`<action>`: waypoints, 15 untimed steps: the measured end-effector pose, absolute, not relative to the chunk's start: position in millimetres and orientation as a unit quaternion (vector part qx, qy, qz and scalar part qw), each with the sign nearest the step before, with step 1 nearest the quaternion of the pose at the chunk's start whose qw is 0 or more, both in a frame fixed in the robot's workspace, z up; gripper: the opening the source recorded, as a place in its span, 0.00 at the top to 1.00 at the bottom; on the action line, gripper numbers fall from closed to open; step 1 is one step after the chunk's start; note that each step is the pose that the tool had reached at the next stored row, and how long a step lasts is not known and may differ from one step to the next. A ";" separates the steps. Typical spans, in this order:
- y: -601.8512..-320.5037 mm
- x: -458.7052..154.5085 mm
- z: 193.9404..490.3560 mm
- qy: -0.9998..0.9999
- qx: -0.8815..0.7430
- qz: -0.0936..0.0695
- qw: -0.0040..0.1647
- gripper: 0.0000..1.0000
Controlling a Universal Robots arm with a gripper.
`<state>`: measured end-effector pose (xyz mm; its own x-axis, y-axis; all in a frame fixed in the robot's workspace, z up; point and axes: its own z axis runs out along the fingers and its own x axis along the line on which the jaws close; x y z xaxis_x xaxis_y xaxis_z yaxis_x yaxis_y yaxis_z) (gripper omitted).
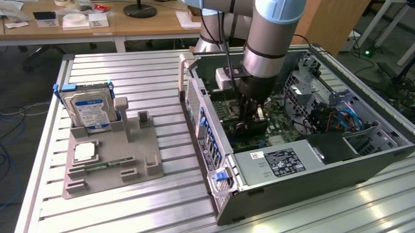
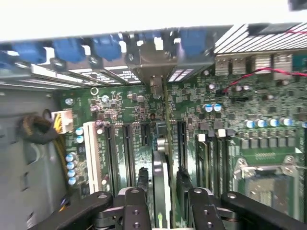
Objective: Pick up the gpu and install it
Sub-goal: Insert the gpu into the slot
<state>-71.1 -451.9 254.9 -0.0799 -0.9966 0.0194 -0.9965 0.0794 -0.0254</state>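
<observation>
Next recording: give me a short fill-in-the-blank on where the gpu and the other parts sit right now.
1. The end effector is lowered inside the open computer ____, where the gpu stands on edge between its fingers.
2. The gpu stands over the green ____ with its rows of slots.
3. On the grey holder outside, the hard drive stands ____.

Missing words: case; motherboard; upright
</observation>
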 end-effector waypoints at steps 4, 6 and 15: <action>-451.9 -71.1 272.9 0.735 -0.678 -0.016 0.002 0.63; -451.9 -71.1 279.5 0.735 -0.678 -0.016 0.002 0.63; -451.9 -71.1 279.6 0.735 -0.678 -0.016 0.002 0.82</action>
